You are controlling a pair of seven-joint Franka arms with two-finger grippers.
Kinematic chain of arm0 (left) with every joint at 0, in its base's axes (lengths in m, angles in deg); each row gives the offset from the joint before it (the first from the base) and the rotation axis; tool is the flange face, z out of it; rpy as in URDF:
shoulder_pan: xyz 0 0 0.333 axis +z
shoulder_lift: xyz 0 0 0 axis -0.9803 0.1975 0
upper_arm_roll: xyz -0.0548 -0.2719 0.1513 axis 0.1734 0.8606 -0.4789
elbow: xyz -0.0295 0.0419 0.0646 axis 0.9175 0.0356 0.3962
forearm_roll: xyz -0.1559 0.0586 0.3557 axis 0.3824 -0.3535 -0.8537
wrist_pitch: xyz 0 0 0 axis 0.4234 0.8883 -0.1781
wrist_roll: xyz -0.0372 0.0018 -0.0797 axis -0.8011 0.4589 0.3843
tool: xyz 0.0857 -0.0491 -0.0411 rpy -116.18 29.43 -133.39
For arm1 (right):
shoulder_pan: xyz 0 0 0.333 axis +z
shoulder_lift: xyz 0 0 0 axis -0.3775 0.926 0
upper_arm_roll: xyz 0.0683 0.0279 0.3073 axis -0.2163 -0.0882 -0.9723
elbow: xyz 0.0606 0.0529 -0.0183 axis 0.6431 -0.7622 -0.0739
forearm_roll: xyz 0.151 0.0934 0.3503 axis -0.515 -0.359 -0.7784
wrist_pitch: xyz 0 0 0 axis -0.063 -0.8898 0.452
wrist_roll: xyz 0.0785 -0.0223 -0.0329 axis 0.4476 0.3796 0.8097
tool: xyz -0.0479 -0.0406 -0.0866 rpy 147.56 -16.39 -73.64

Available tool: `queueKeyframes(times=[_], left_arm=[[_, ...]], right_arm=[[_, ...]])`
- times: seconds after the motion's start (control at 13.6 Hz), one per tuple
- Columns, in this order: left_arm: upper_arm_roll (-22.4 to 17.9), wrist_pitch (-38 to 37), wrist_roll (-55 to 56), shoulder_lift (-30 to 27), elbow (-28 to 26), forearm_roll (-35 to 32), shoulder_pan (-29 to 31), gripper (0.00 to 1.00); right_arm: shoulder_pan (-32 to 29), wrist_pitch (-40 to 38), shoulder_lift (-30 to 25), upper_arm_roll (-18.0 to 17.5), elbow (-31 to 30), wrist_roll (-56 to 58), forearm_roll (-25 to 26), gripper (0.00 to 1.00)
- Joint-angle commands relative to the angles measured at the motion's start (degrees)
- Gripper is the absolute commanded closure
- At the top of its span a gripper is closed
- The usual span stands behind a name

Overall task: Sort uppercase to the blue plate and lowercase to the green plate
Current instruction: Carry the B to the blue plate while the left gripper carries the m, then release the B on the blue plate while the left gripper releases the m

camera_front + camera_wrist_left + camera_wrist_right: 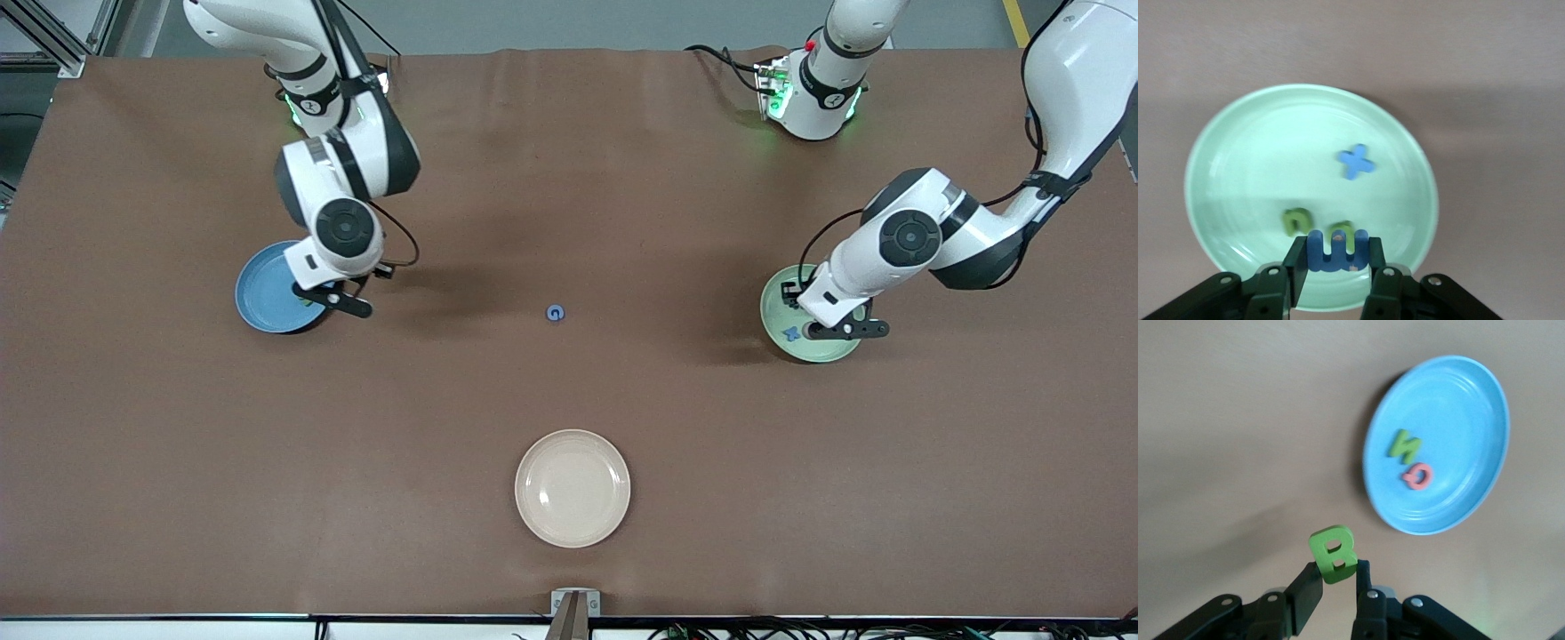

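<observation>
Where jaws meet, green B [1333,554].

- In the front view the right arm's wrist covers part of the blue plate [262,289], hiding the letters in it and whatever the right pincer [342,304] grips
- The left arm's wrist overlaps the green plate [775,307]; only a blue x [788,334] shows there, too small to read clearly
- In the left wrist view the blue m [1337,251] held over the plate partly masks a green letter [1346,233]; which letter cannot be told
- Both wrist views cut the pincer bodies off at the frame edge
- The blue G [556,313] on the table is barely legible
</observation>
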Motion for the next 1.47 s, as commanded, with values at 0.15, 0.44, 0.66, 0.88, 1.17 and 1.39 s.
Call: queueKeyframes(times=[0.15,0.44,0.66,0.88,1.17,1.39], left_arm=[[-2.1,1.2,-7.1,-0.7,-1.0,-5.2,2.1,0.89],[-5.5,5.7,-11.3,-0.3,-1.0,-5.8,2.2,0.89],[-6.3,6.8,-11.8,-0.3,-1.0,-5.8,2.1,0.89],[-6.5,6.9,-12.0,-0.3,-1.0,-7.0,2.2,0.79],[-6.5,6.8,-12.2,-0.5,-1.0,-7.0,2.2,0.18],[-6.4,6.2,-12.0,-0.7,-0.8,-7.0,2.1,0.01]], right_arm=[[-13.0,-3.2,-5.1,0.0,-4.7,18.9,1.8,0.99],[-24.9,-5.2,-6.0,-0.1,-4.9,32.6,1.6,0.99],[-24.9,-5.4,-5.9,-0.2,-4.9,32.8,-1.2,0.98],[-24.0,-5.5,-5.8,-0.3,-4.0,32.1,-5.9,0.02],[-21.0,-6.6,-6.0,-0.5,-0.7,31.3,-6.2,0.0],[-16.5,-6.4,-5.9,-0.8,2.5,18.5,-6.2,0.0]])
